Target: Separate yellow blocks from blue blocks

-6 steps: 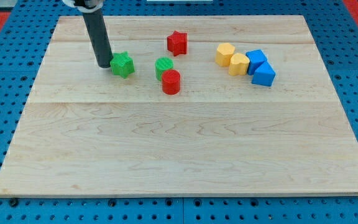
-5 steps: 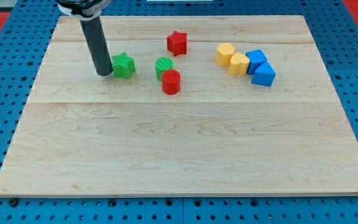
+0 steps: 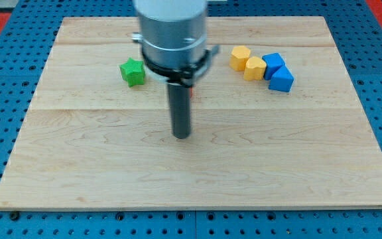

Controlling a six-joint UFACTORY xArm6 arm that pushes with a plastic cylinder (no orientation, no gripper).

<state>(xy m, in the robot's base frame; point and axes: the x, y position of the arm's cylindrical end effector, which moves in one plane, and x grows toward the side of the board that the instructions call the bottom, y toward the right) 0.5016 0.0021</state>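
Two yellow blocks sit side by side at the view's upper right: a hexagonal one (image 3: 240, 57) and a rounded one (image 3: 254, 68). Two blue blocks touch them on the right: a cube-like one (image 3: 273, 64) and a wedge-like one (image 3: 282, 79). The rounded yellow block touches the blue cube. My tip (image 3: 181, 136) rests on the board near the middle, well to the lower left of these blocks, touching none.
A green star block (image 3: 132, 72) lies at the upper left. The arm's grey body (image 3: 171, 33) hides the red star, green and red cylinder blocks; only a sliver of red (image 3: 191, 91) shows beside the rod. The wooden board (image 3: 310, 166) lies on a blue pegboard.
My tip has left the green star's left side and moved down and right to the board's middle. The arm now covers the red and green blocks in the centre.
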